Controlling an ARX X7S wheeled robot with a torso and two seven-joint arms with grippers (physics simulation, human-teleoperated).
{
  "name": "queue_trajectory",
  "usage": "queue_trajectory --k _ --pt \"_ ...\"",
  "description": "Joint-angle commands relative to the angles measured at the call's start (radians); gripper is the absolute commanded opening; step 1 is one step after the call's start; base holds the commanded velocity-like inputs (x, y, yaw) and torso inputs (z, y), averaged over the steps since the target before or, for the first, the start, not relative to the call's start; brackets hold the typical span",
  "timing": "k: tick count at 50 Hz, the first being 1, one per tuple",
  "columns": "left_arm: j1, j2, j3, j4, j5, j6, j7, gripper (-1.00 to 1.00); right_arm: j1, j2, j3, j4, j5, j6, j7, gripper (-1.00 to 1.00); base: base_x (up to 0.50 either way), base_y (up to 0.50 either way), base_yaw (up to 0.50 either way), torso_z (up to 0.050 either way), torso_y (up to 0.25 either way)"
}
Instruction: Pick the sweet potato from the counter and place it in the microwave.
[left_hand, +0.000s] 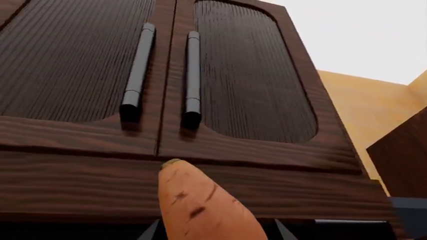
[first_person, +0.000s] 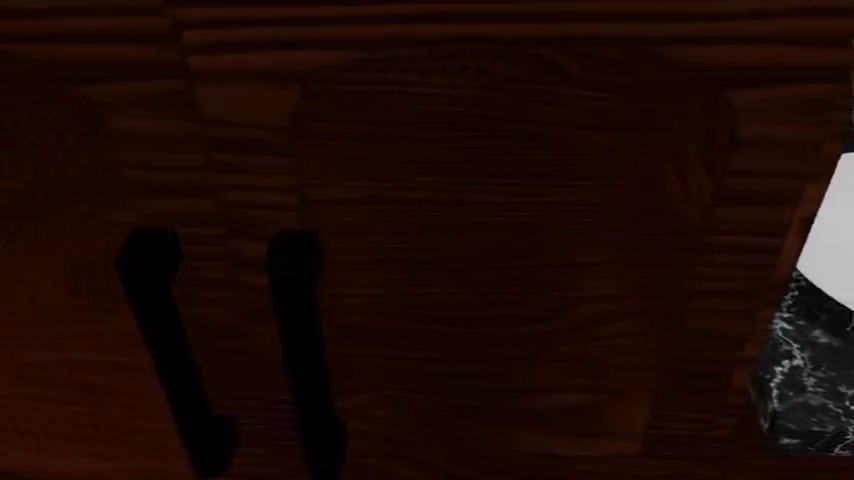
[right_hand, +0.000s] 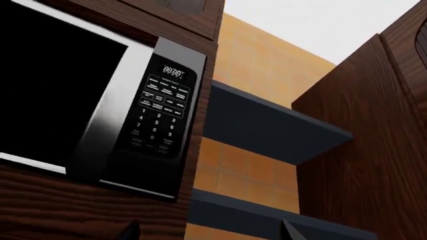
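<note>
The sweet potato (left_hand: 200, 202) sits between the fingers of the left gripper (left_hand: 212, 231), whose dark fingertips show only as slivers on either side of it. It is a smooth orange-brown tuber, tapered to a blunt pale tip, with a few dark flecks and streaks on its skin. The fingers are set wide apart around it, and it is held up in the air, pointing toward the bottom rail of a wall cabinet (left_hand: 220, 100).

That cabinet is dark reddish-brown wood with a fine ribbed grain. Its two doors have rounded panels and a pair of straight black bar handles (left_hand: 137, 75) side by side at the middle seam.

In the head view the same dark wood fills nearly everything, with a patch of the black, white-veined counter (first_person: 811, 390) at the right edge.

The right wrist view shows the microwave (right_hand: 100, 110), its cavity black, framed in brushed steel, with a glossy black keypad (right_hand: 160, 117) of small white labels too fine to read. Beside it are orange tiles (right_hand: 257, 65) and dark blue-grey shelves (right_hand: 267, 125). Only two dark tips of the right gripper (right_hand: 207, 231) show, set wide apart.
</note>
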Motion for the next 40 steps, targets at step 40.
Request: queue_trajectory --k 40 --pt "-0.001 0.000 0.002 -0.013 -0.022 0.010 -0.014 -1.00 0.000 -0.170 0.009 0.000 -0.015 -0.069 -0.142 1.00 0.02 0.18 0.00 0.000 0.000"
